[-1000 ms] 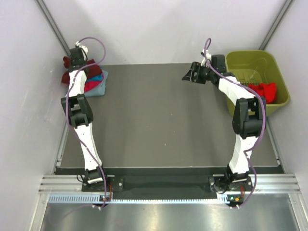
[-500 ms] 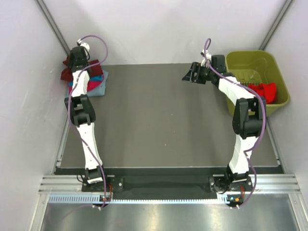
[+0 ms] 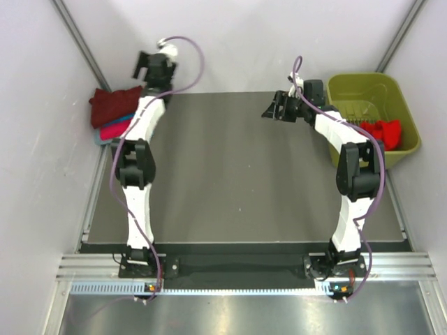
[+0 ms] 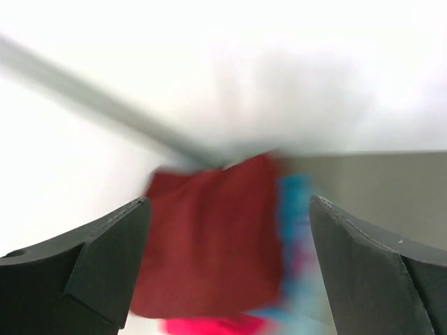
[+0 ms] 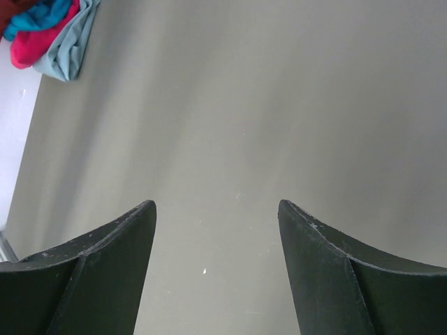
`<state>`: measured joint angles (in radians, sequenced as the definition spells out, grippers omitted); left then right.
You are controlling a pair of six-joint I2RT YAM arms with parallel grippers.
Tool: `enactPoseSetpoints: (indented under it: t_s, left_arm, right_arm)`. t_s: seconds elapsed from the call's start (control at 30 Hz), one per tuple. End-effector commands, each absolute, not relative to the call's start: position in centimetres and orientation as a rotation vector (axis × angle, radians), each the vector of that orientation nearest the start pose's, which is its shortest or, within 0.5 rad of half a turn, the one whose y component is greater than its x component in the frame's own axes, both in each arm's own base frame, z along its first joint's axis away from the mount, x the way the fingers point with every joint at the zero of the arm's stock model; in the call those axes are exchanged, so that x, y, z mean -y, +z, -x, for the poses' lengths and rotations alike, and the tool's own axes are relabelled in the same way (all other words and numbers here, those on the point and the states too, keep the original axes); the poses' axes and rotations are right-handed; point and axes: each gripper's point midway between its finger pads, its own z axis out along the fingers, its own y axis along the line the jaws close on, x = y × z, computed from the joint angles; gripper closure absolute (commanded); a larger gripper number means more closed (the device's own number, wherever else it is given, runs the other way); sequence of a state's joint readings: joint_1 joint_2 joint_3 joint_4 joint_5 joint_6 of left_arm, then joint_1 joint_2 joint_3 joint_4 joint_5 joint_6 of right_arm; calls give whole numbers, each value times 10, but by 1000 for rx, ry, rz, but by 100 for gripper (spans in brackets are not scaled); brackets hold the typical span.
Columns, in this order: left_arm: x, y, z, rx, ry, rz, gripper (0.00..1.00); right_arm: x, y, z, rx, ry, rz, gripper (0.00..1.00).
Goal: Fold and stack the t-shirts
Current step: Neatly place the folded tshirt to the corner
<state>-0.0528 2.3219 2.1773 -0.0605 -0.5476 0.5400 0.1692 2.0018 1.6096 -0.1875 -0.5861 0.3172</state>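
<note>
Maroon t-shirt (image 3: 114, 105) lies on top of the stack, left of the left hand (image 3: 142, 68).

Bright, even, soft light w/ faint shadows; left wrist view motion-blurred, walls (image 4: 279, 70) blown out white, shirts (image 4: 209, 237) smeared; top & right wrist views sharp.

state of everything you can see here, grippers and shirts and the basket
left gripper, jaws open, empty
right gripper, jaws open, empty
maroon t-shirt, folded, on top of the stack
pink-red t-shirt, in the stack under the maroon one
teal t-shirt, in the stack under the maroon one
pale grey-blue t-shirt, bottom of the stack
bright red t-shirt, crumpled, in the basket
olive-green basket, upright
</note>
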Motion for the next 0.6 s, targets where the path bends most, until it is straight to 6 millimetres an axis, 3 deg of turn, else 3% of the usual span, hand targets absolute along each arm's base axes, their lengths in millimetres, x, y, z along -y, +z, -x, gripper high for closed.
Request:
enactPoseSetpoints:
  t_s: [0.0,0.1,0.13,0.17,0.2,0.23,0.27,0.33,0.4,0.57]
  left_arm:
    - [19,368,-623,-1648,564,-80,1]
    - [51,332,-600,-1828,391,-42,1]
    - [71,320,-594,-1881,206,17,1]
    - [76,304,-574,-1960,147,23,1]
    - [93,294,-563,-1987,83,4,1]
    - [108,255,-545,-2076,21,-24,1]
    - [120,268,-531,-2059,-46,-40,1]
    - [142,262,-513,-2086,-131,-66,1]
    - [157,269,-498,-2072,-189,-111,1]
    - [159,316,-496,-1964,-217,-124,1]
  right_arm:
    - [-200,204,-515,-2068,868,250,29]
    - [-195,229,-518,-2031,817,241,28]
    - [-189,236,-522,-2023,766,220,25]
    - [-186,248,-521,-2001,735,218,24]
    - [-179,253,-525,-1992,658,206,19]
    - [-172,255,-526,-1991,596,183,8]
    - [-166,261,-525,-1981,537,164,7]
    - [-147,256,-526,-1988,393,99,0]
    - [-124,255,-524,-1987,246,13,0]
    - [-100,287,-504,-1916,66,36,0]
